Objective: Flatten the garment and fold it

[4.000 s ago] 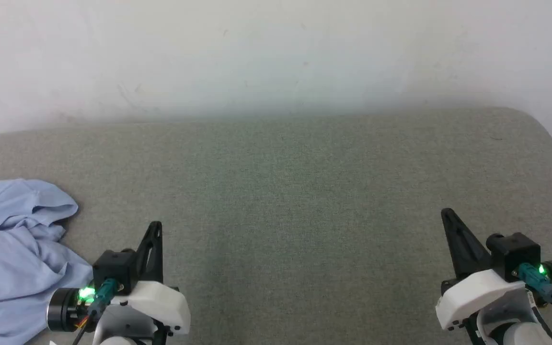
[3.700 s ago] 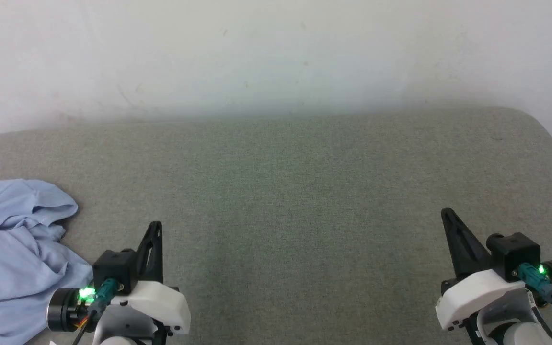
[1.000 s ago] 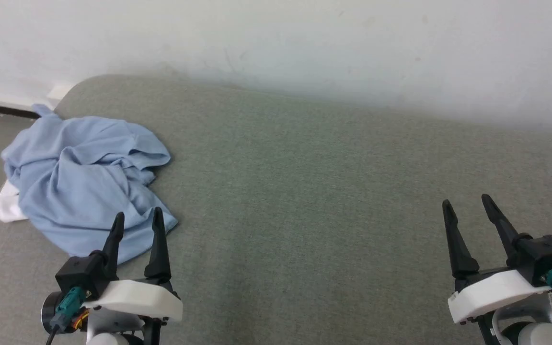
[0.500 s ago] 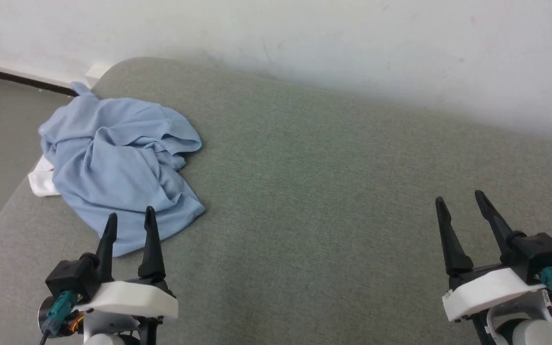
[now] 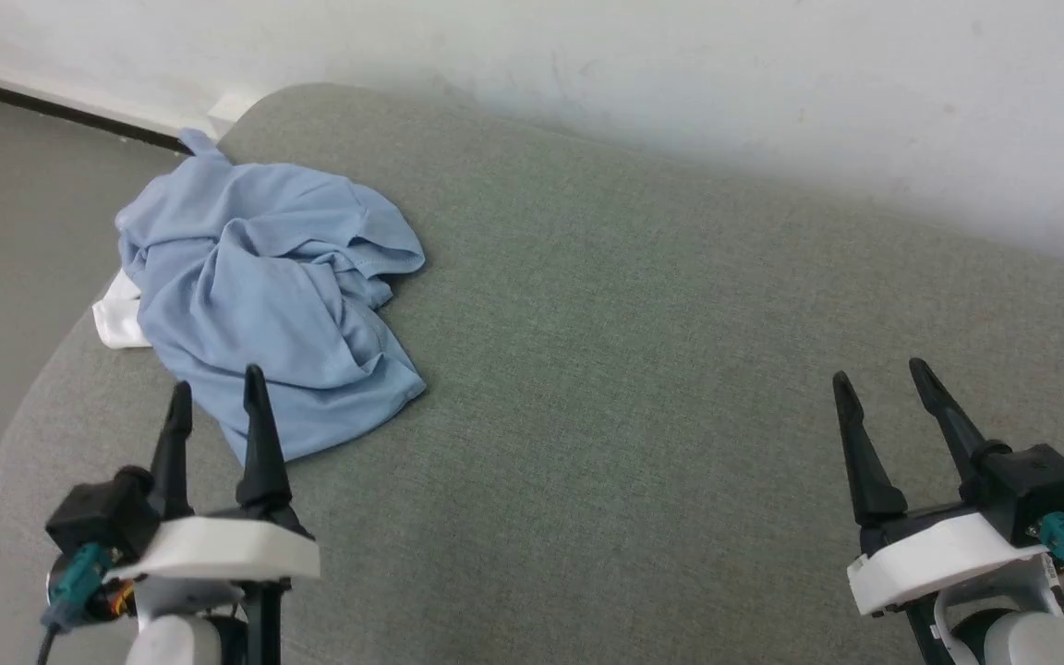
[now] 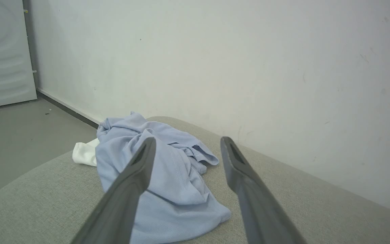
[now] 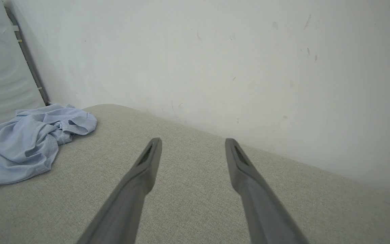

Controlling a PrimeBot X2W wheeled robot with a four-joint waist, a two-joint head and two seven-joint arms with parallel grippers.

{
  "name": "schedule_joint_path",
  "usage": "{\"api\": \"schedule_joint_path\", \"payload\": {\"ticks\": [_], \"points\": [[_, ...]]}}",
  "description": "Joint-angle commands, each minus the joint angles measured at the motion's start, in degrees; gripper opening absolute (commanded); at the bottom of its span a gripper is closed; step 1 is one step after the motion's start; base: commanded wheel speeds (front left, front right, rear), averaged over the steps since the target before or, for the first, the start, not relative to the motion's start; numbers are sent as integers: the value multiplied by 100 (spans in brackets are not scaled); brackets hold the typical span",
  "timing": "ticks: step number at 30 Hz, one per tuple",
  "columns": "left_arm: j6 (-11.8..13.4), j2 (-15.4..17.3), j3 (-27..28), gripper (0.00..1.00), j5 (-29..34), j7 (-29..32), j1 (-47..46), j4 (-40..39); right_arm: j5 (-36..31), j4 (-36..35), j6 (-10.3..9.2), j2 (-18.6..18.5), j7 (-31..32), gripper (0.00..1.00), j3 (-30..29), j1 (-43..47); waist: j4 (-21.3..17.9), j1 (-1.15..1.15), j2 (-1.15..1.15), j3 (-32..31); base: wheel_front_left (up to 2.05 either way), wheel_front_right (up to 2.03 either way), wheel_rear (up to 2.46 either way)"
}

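Status: I judge the task to be at its very start, with nothing yet accomplished. The garment [image 5: 273, 305] lies in a crumpled heap at the far left corner of the grey fabric-covered surface [image 5: 643, 388], close to the wall [image 5: 680, 74]. The blue cloth is bunched into deep creases. A white part [image 5: 116, 323], probably the collar, sticks out at the heap's left side by the rim of the surface. No section is spread flat and no deliberate fold is present.

The left gripper [image 5: 215, 388] has its fingers spread wide with nothing between them. In the head view the tips overlap the near edge of the heap; they are held well above the table and do not touch the cloth. In the left wrist view the garment [image 6: 178, 183] lies ahead of that gripper, behind and between the fingers.

The right gripper [image 5: 876, 371] also has its fingers spread wide and empty. It sits over bare surface, well apart from the garment.

Remaining, by my reckoning: take hold of the cloth, draw it toward the open middle, spread and smooth it, then fold it.
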Motion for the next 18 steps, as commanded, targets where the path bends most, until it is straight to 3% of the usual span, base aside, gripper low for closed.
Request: {"api": "schedule_joint_path", "payload": {"ticks": [1,11,18], "points": [[-37,-3,78,100,-25,-60,-209,-8,-36,-65,-3,14,-41,100,4,-103,24,0,0,85,0,0,0],[-400,11,508,100,68,-179,-1487,156,-227,-398,-4,15,172,100,8,-370,-101,0,0,759,0,0,0],[-515,464,753,100,372,-263,-2761,765,-297,-598,-4,17,276,100,50,-645,-330,0,0,1351,0,0,0]]}}
